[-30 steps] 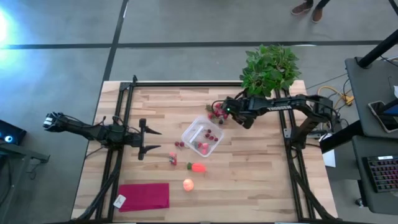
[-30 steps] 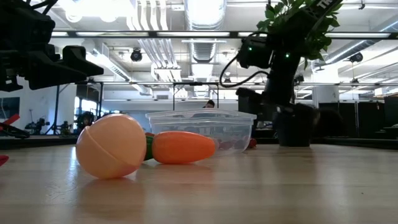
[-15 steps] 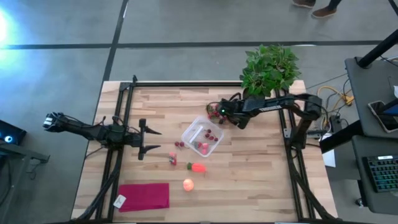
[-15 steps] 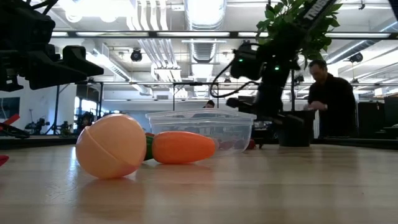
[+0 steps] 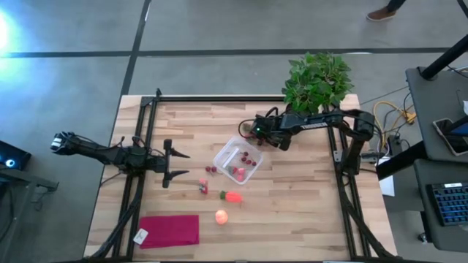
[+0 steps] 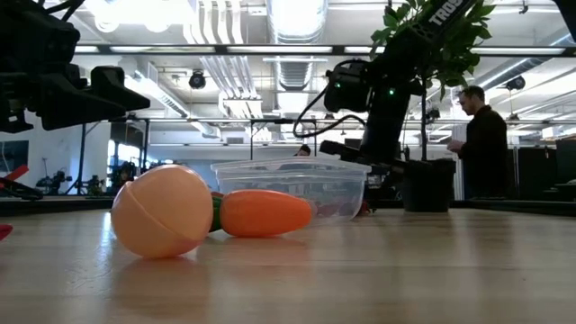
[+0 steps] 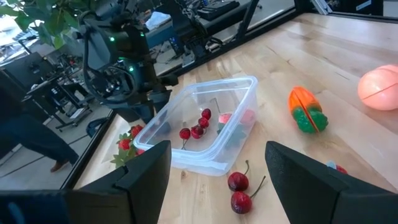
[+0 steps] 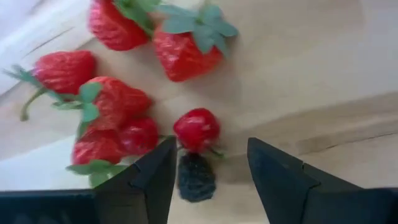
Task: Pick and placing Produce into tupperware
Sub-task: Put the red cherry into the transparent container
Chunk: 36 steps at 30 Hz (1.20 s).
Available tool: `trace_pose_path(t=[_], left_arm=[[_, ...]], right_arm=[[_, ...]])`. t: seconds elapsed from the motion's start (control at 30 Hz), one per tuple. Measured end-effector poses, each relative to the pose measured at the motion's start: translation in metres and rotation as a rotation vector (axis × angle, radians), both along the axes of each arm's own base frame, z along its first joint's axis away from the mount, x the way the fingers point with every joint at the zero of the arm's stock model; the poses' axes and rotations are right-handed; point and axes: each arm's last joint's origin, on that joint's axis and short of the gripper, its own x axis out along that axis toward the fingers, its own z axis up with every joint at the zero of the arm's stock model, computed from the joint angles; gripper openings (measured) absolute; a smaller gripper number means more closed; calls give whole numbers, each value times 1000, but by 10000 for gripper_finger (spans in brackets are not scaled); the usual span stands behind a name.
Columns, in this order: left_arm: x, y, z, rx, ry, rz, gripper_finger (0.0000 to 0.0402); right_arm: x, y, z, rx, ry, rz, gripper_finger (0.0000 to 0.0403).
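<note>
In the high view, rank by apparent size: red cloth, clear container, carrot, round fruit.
1. Red cloth
2. Clear container
3. Carrot
4. Round fruit

The scene is lit evenly from overhead. In the high view a strong white glare is seen on the grey floor (image 5: 6,33) at the far left edge, while the wooden bench (image 5: 292,204) is evenly lit, with only faint, soft shadows cast. In the low view the ceiling lights (image 6: 135,13) are blown out to white, and the arms are rendered as dark silhouettes against them; the nearest bench surface is blurred. In the right wrist view the strawberries (image 8: 112,106) are shown slightly soft, and the gripper fingers (image 8: 140,180) are out of focus. The left wrist view is bright, with its near fingers (image 7: 143,177) blurred.
</note>
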Motion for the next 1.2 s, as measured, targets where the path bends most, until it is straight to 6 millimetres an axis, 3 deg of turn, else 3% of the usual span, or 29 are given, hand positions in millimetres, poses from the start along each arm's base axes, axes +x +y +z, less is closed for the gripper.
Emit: trace_pose_path(t=[0.3, 0.6, 0.83, 1.2], left_arm=[[0, 0, 0, 0, 0, 0, 247], [0, 0, 0, 0, -2, 0, 247], [0, 0, 0, 0, 0, 0, 247], [0, 0, 0, 0, 0, 0, 247]], right_arm=[[-3, -8, -1, -15, 2, -30, 143], [1, -11, -13, 0, 17, -26, 135], [4, -13, -9, -14, 20, -1, 131], [6, -11, -3, -10, 10, 20, 79]])
